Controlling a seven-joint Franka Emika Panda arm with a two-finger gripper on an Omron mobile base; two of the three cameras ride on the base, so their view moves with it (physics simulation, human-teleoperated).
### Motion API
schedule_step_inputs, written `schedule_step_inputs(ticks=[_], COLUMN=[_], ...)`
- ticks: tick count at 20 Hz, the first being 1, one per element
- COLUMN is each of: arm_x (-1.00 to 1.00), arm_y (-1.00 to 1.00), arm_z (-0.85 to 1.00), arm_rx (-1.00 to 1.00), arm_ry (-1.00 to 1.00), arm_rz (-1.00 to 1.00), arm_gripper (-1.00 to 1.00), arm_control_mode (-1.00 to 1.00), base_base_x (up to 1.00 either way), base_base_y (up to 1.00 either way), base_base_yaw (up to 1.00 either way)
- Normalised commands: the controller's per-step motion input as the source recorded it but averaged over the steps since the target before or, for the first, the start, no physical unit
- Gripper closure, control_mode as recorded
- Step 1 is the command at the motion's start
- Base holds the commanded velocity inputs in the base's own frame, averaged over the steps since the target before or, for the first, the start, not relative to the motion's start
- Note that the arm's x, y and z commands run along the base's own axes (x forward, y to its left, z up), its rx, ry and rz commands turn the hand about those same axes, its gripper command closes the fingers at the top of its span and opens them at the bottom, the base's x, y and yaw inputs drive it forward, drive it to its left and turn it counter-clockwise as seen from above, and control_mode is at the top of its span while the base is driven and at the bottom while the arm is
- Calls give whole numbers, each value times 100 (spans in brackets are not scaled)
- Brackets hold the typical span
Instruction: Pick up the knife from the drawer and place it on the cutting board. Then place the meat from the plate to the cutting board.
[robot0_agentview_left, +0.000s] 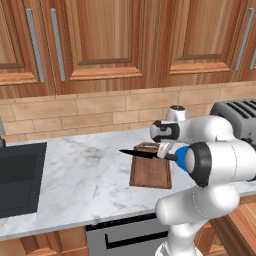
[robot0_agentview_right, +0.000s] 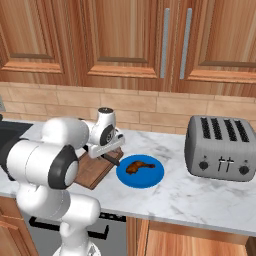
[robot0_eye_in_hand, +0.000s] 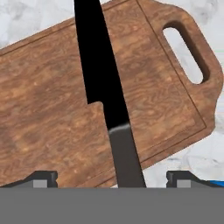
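The dark-brown cutting board (robot0_eye_in_hand: 52, 118) lies on the marble counter, with its loop handle at the upper right of the hand view. The black knife (robot0_eye_in_hand: 98, 74) lies crosswise across the cutting board (robot0_agentview_left: 151, 172). In the left base view the tip of the knife (robot0_agentview_left: 135, 153) points left past the board's edge. My gripper (robot0_eye_in_hand: 113, 178) hangs just over the knife's handle end, open, with both fingertips (robot0_eye_in_hand: 41, 178) well clear of it. Right of the board sits the blue plate (robot0_agentview_right: 152, 179) with the meat (robot0_agentview_right: 139, 166) on it. Below the counter, the drawer (robot0_agentview_left: 242, 220) seems pulled out and is mostly hidden by my arm.
A grey toaster (robot0_agentview_right: 220, 147) stands on the counter to the right of the plate. A dark sink (robot0_agentview_left: 17, 180) is set into the counter at the far left. Wooden wall cabinets hang above a tiled backsplash.
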Motion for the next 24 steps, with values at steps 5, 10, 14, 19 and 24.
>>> schedule_step_inputs(ticks=[5, 10, 14, 19, 24], arm_x=[-9, -12, -21, -17, -9], arm_y=[-11, -21, -30, -42, -45], arm_z=[1, 0, 0, 0, 0], arm_rx=[0, 1, 1, 1, 2], arm_ry=[1, 0, 0, 0, 0], arm_rz=[-23, -22, -24, -30, -33], arm_gripper=[-100, -100, -100, -100, -100], arm_control_mode=[-100, -100, -100, -100, -100], base_base_x=[0, 0, 0, 0, 0], base_base_y=[0, 0, 0, 0, 0], base_base_yaw=[0, 0, 0, 0, 0])
